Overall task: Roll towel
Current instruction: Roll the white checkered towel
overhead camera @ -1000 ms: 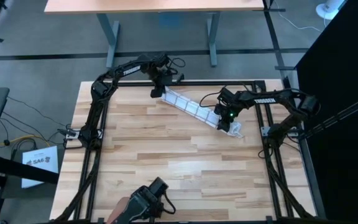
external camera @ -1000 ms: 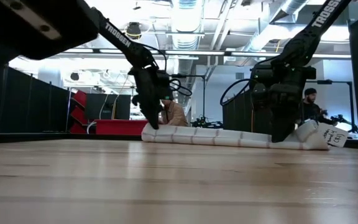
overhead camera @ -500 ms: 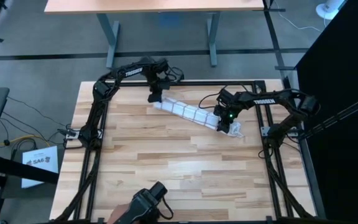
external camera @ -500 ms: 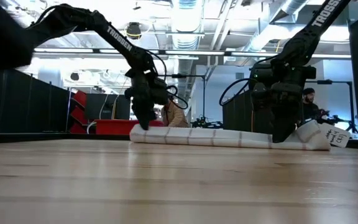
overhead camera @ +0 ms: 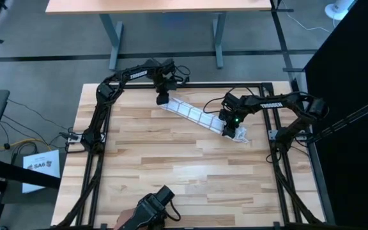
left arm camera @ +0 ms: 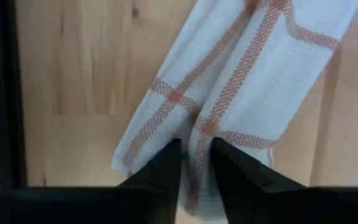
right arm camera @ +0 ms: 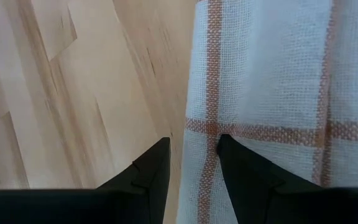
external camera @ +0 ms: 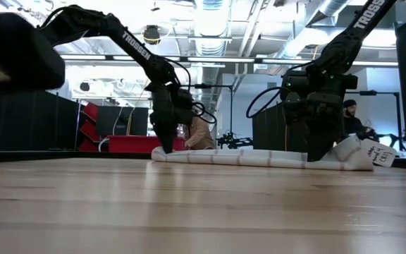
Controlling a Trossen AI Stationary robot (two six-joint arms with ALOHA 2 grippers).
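Two claws — left claw (overhead camera: 162, 100) pinching the towel (overhead camera: 193, 115) on the wooden table (overhead camera: 171, 166), right claw open at its edge.

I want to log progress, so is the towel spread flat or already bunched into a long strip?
Bunched: the towel lies as a narrow strip, the left gripper pinching one end and the right gripper open at the other.

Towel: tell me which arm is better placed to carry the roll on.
Neither alone; both. The left gripper pinches one end of the towel, the right gripper is open at the other, fingers closed on cloth only in the left wrist view. The towel lies as a long narrow band across the table.
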